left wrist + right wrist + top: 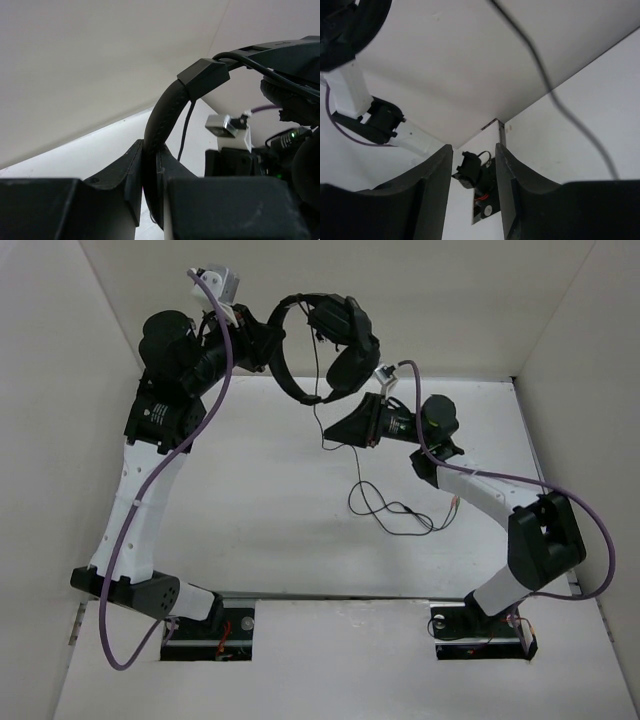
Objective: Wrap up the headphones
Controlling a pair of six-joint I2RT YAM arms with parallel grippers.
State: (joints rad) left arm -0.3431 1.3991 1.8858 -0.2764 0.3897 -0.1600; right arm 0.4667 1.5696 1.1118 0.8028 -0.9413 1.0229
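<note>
The black headphones [322, 342] hang in the air near the back wall. My left gripper [262, 342] is shut on their thin band [162, 112], which is pinched between its fingers [127, 170]. The padded earcup [347, 362] hangs at the right end of the band. The thin black cable [360, 490] drops from the headset to the table and lies there in loose loops, with small coloured plugs [453, 505] at its end. My right gripper [333, 436] hovers just below the earcup, beside the hanging cable. Its jaws [472, 170] stand open with nothing between them, and the cable [545, 75] passes by their tips.
White walls enclose the table [250, 500] on the left, back and right. Thick purple robot cables [215, 400] [560, 495] loop along both arms. The right wrist's camera block [227, 127] sits close beside the headphone band.
</note>
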